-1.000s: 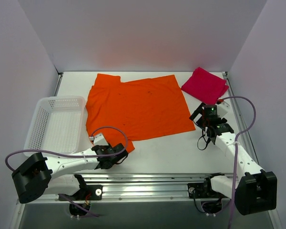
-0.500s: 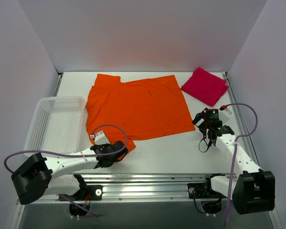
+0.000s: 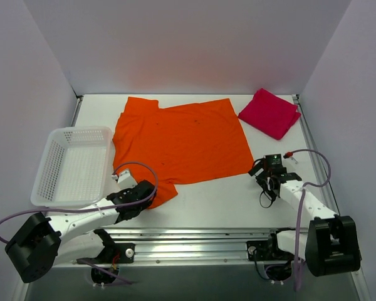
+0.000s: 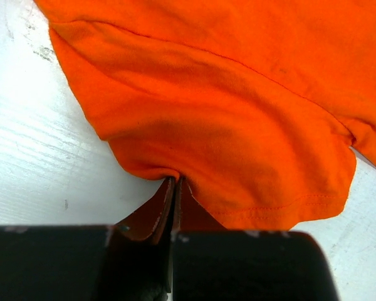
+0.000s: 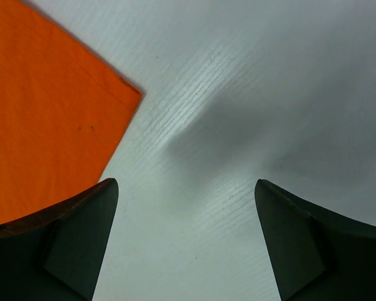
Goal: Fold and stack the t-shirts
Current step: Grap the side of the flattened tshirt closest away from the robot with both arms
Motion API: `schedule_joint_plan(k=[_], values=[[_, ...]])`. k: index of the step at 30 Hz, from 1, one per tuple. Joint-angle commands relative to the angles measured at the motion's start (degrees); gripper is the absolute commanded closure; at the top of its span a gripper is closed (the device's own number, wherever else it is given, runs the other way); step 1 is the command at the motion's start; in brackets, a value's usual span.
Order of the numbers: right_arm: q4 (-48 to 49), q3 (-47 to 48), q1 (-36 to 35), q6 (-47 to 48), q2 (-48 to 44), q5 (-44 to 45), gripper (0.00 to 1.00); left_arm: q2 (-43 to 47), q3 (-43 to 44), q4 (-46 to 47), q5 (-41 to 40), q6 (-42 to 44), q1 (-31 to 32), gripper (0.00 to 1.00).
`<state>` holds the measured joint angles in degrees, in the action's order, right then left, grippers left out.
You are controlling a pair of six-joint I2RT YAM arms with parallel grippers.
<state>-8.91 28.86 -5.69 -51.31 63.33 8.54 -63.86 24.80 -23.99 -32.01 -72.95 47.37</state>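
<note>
On the tabletop (image 3: 219, 200), near left, the left claw (image 4: 175, 183) is clamped on an edge of the orange t-shirt (image 3: 182, 141). The right claw (image 5: 185, 183) gapes beside its near-right corner; the red t-shirt (image 3: 269, 113) lies folded far right.

The white bench (image 3: 225, 200), its surface finely ridged and scuffed in places, carries an orange t-shirt (image 3: 182, 141) spread flat across its middle. The shirt's shoulders point left and its hem right, with one short sleeve reaching toward the far edge and the other toward the near edge. A red t-shirt (image 3: 271, 113), folded into a small packet, lies in the far right corner, close to the orange one but not touching it. A white mesh basket (image 3: 80, 130) stands on the left side, its right wall just beside the orange t-shirt's shoulder edge.
</note>
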Motion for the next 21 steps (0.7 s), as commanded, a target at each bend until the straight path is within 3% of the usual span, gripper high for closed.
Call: schedule_joint_plan(k=[1, 15, 21], values=[[5.91, -1.18, -0.37, -1.43, 5.12, -1.68, 0.16, 1.45, -0.19, 3.25, 0.63, 2.55, -0.79, 0.98], [16.02, 3.56, -0.37, -0.02, 20.5, -0.1, 0.31, 4.09, -1.59, 3.07, 0.28, 3.34, -2.64, 0.98], [18.4, 4.19, -0.37, 0.16, 25.08, -0.97, 0.44, 3.74, -1.51, 3.24, 0.28, 3.6, -3.08, 0.98]])
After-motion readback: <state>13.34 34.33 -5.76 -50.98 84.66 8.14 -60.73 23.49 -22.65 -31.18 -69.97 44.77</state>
